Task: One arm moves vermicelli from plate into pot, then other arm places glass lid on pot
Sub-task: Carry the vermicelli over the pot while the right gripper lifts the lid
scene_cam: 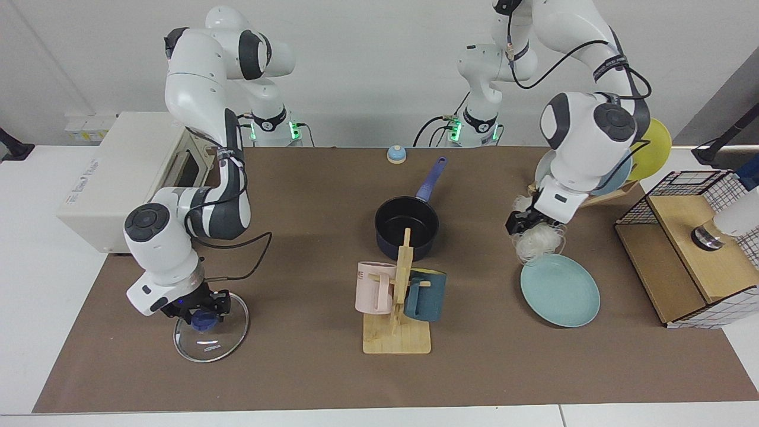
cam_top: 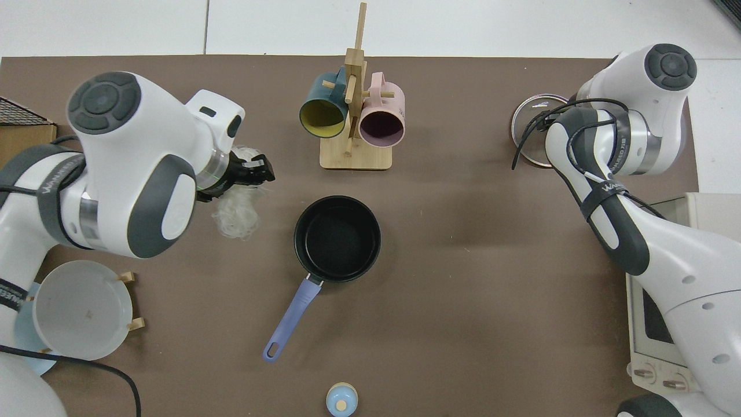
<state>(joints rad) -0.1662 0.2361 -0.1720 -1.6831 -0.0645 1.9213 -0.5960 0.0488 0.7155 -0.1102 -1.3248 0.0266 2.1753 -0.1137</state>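
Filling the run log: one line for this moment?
left gripper: carrying vermicelli above table | pot: empty | right gripper: at glass lid knob

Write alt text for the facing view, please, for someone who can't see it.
The left gripper carries white vermicelli above the table, between a green plate and a dark pot. The right gripper is at the glass lid.
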